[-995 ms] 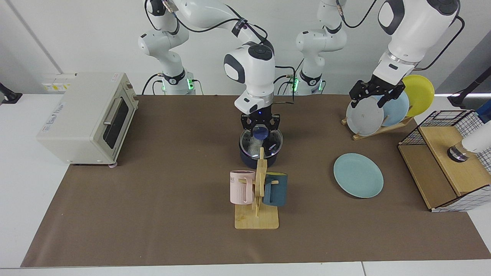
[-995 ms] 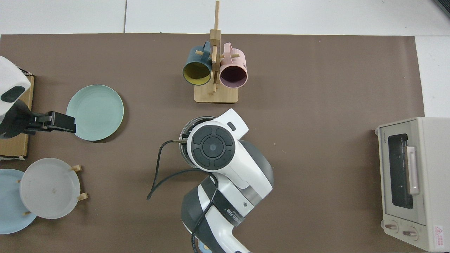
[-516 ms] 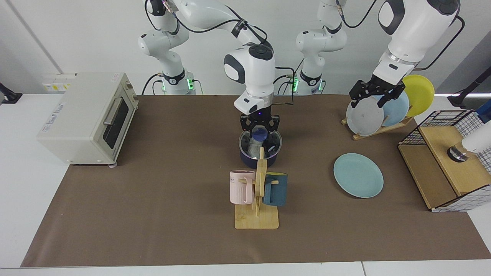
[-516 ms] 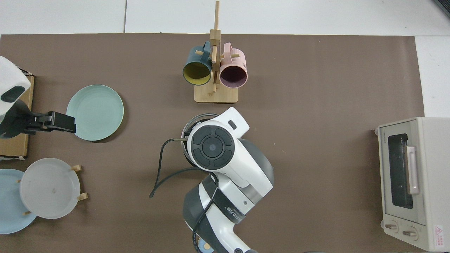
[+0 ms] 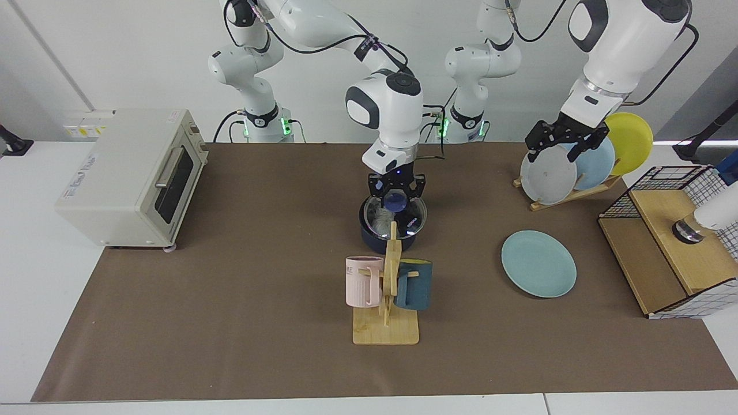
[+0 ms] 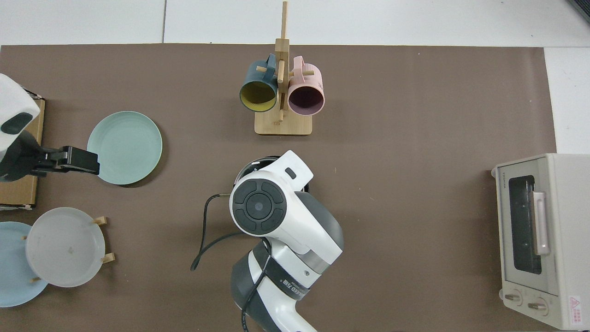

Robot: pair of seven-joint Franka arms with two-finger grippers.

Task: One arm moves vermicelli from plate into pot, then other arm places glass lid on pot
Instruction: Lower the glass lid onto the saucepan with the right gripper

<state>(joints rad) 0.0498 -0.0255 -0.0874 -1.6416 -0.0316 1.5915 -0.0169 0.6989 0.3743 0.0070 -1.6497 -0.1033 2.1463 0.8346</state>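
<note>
At the desk's centre, the right tool is hanging straight down over the pot, its fingers closed around the blue knob of the glass lid. The lid is sitting tilted over the pot's mouth, lying slightly toward 3 o'clock of the pot's centre in the facing view, so the coming move seems to turn on that small offset: the lid needs to line up with the rim before release. Through the glass, the vermicelli is showing as a pale clump inside the pot, toward 9 o'clock. In the top view the right arm's wrist is hiding nearly all of the pot and lid. Well away at 3 o'clock, the teal plate is lying bare, and the left tool is waiting open above the plate rack
</note>
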